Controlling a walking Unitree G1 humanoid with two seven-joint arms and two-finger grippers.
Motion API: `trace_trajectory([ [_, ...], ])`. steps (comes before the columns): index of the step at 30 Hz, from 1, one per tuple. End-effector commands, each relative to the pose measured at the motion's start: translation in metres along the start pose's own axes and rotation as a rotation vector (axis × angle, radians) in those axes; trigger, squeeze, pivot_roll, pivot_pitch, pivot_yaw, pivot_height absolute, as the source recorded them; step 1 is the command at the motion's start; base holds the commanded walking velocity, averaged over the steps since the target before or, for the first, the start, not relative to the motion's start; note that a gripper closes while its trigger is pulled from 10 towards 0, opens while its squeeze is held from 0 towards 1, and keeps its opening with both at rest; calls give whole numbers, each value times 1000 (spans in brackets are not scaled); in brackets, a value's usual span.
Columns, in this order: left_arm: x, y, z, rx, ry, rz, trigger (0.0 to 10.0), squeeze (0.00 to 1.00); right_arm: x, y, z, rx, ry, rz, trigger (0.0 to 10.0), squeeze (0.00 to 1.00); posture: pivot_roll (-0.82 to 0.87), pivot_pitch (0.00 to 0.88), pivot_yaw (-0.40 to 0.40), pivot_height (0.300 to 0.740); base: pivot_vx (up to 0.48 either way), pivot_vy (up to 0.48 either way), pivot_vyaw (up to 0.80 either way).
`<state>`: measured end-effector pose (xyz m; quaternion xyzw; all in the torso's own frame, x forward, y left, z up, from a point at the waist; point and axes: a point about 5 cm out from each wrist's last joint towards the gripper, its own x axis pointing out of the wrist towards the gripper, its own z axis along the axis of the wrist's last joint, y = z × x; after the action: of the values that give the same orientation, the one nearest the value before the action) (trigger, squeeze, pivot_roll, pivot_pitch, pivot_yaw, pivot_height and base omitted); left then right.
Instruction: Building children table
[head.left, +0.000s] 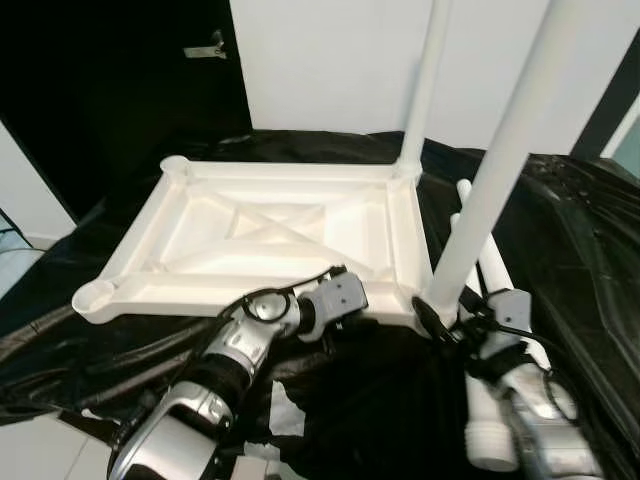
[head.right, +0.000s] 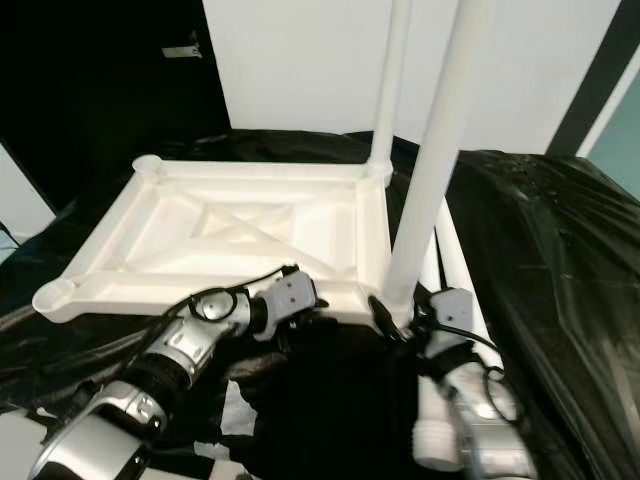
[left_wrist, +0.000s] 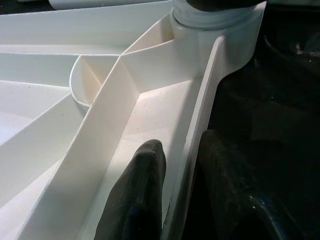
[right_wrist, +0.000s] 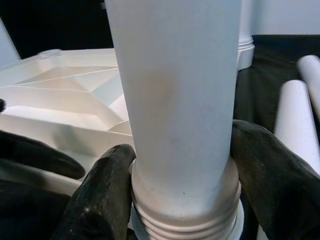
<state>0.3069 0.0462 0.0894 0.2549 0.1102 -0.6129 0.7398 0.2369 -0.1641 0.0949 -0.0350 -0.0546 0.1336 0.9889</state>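
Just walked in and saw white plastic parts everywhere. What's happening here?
The robot is assembling a child's table. The white tabletop lies upside down on black sheeting. The left hand clamps its near rim, while the right hand grips the near leg at its threaded base in the corner socket. Another leg already stands; two spare legs lie alongside.

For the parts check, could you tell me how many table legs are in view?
4. One leg stands in the tabletop's far right corner; one stands at its near right corner, held by the right end effector; two lie loose on the black sheet nearby. More may be hidden.
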Motion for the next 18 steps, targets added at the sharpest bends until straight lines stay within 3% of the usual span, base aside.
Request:
trace_trajectory([
  [1,6,-19,-27,-87,96,-61,10000,0,-6,8,-8,37,15,-46,0,0,-13,0,9,740,0,0,0],
  [4,6,-19,-27,-87,96,-61,10000,0,-6,9,-7,34,13,-65,0,0,-12,0,9,740,0,0,0],
  [6,6,-20,-28,-90,95,-59,10000,0,-5,6,-7,15,15,-153,0,0,-7,0,5,740,0,0,0],
  [12,4,-21,-30,-93,99,-60,10000,0,-5,10,-7,-1,23,-159,0,0,-3,0,3,740,0,0,0],
  [13,4,-21,-30,-93,100,-59,10000,0,-5,12,-8,4,32,-143,392,0,-3,0,3,740,0,0,0],
  [15,4,-21,-30,-94,100,-59,10000,0,-4,15,-8,-14,35,-100,10000,0,-4,0,2,740,0,0,0],
  [18,4,-21,-30,-95,100,-59,10000,0,-3,15,-7,-36,34,-81,10000,0,-6,0,3,740,0,0,0],
])
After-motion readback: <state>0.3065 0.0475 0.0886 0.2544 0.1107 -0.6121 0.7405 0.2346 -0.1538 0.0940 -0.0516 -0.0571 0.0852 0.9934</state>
